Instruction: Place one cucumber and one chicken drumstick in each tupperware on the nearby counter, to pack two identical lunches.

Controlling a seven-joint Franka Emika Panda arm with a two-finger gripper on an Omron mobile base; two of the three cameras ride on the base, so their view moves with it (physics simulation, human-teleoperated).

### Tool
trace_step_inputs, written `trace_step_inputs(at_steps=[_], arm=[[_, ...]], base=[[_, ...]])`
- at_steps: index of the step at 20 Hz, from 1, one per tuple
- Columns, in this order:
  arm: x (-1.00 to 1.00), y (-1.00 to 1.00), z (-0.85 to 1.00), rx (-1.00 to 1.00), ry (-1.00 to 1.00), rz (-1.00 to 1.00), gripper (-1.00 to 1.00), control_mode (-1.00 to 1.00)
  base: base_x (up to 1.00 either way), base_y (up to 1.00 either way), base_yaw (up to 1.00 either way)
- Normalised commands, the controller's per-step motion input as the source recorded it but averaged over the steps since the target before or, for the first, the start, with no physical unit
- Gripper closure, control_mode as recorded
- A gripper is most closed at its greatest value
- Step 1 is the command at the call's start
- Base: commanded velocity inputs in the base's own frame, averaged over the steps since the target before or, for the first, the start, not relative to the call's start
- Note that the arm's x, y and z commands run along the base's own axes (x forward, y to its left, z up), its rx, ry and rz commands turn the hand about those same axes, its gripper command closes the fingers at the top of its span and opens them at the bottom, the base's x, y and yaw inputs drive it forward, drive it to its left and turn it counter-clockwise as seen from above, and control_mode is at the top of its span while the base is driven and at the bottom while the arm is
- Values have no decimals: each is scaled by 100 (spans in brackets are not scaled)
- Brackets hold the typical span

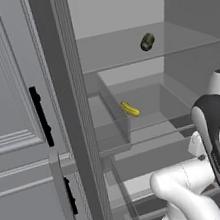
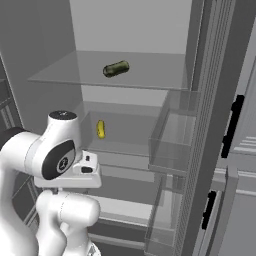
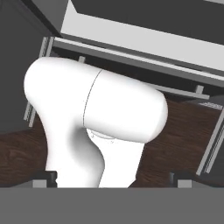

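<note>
Dark green and stubby, one cucumber (image 1: 147, 41) lies on the fridge's upper shelf (image 1: 123, 54) in the left base view, the yellowish cucumber (image 1: 130, 109) a shelf lower; both look light, firm and smooth-skinned. From the right base view I'd pinch the dark cucumber (image 2: 116, 68) across its middle so it cannot roll. In the hand view my jaws (image 3: 114, 179) stand released, holding nothing, aimed down at the brown floor (image 3: 175, 131).

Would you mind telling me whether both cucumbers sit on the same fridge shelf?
No, the dark cucumber lies on the upper glass shelf, while the yellowish cucumber lies on the one below.
</note>
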Motion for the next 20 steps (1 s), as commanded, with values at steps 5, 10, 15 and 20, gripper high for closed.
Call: trace_step_inputs(at_steps=[5, 10, 15, 20], arm=[[66, 46, -15, 8, -28, 6, -100, -100], [100, 59, -1, 1, -30, 5, -100, -100], [100, 16, 69, 0, -3, 0, -100, -100], [71, 1, -14, 0, -19, 0, -100, -100]], base=[[0, 0, 0], [0, 0, 0], [0, 0, 0], [0, 0, 0]])
